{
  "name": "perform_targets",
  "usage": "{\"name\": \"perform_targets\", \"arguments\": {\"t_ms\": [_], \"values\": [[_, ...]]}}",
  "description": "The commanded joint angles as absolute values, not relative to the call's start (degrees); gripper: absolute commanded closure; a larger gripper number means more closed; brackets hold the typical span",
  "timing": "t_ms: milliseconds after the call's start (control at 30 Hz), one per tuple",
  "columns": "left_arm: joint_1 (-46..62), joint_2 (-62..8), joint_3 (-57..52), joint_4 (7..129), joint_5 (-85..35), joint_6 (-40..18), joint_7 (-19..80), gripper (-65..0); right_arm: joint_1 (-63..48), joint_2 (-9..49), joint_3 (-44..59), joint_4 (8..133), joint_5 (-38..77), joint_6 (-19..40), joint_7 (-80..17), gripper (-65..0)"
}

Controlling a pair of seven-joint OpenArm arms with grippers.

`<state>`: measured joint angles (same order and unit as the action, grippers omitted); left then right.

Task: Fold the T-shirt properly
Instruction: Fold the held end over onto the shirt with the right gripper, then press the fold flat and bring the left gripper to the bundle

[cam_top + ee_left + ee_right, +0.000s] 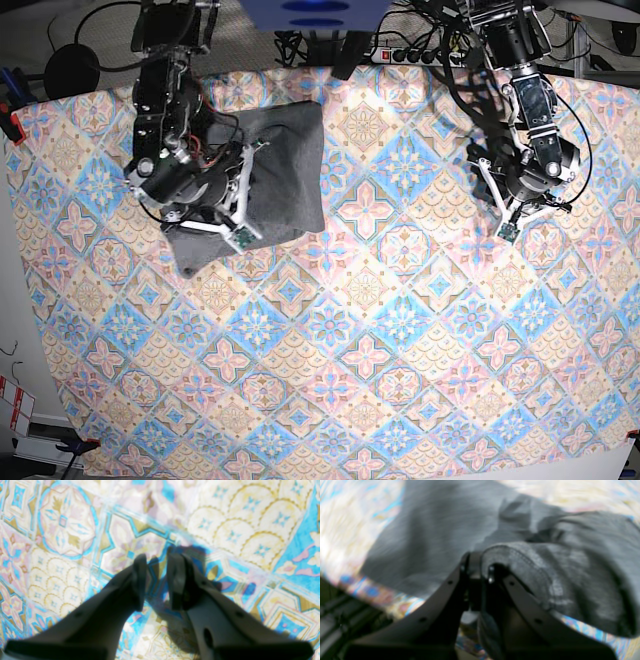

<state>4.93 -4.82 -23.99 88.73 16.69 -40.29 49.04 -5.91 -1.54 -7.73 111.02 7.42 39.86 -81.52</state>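
The grey T-shirt (290, 170) lies partly folded at the back left of the table in the base view. My right gripper (222, 192) is over its left part. In the right wrist view the right gripper (480, 565) is shut on a stitched hem of the T-shirt (440, 527), and the cloth drapes over the right finger (520, 590). My left gripper (522, 192) hovers at the back right, far from the shirt. In the left wrist view the left gripper (156, 563) stands open above the patterned tablecloth (67, 522), with nothing between its fingers.
A colourful patterned tablecloth (380, 330) covers the whole table. Cables and a power strip (405, 52) run beyond the left edge. A red clamp (12, 126) holds the cloth at the left edge. The table's edge (352, 587) shows close by in the right wrist view.
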Motion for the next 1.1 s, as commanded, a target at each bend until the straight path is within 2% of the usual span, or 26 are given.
{"name": "perform_targets", "arguments": {"t_ms": [0,233,733,833,1000,1067], "values": [[4.3,-5.6,-24.1,89.5,16.5,-40.0,48.4,-15.8,-4.5,-1.6,-10.9,112.4,8.3,40.0,-80.0,-2.3],[4.3,-5.5,-24.1,89.2,16.5,-40.0,48.5,-15.8,-2.6,-0.3,-24.9,112.0,7.7,40.0,-80.0,-2.4],[4.2,-5.5,-24.1,87.2,16.9,-40.0,48.4,-15.8,-0.7,0.8,-30.0,110.9,8.5,40.0,-80.0,-2.9],[4.2,-5.5,-24.1,87.2,16.9,-40.0,48.4,-15.8,1.1,2.5,-33.8,110.9,8.7,40.0,-80.0,-9.1],[4.2,-5.5,-24.1,87.0,16.8,-40.0,48.4,-15.8,1.7,2.9,-34.2,111.3,8.7,40.0,-80.0,-23.2],[4.2,-5.5,-24.1,86.6,16.7,-40.0,48.4,-15.8,1.8,2.9,-34.4,111.4,8.7,40.0,-80.0,-26.6]]}}
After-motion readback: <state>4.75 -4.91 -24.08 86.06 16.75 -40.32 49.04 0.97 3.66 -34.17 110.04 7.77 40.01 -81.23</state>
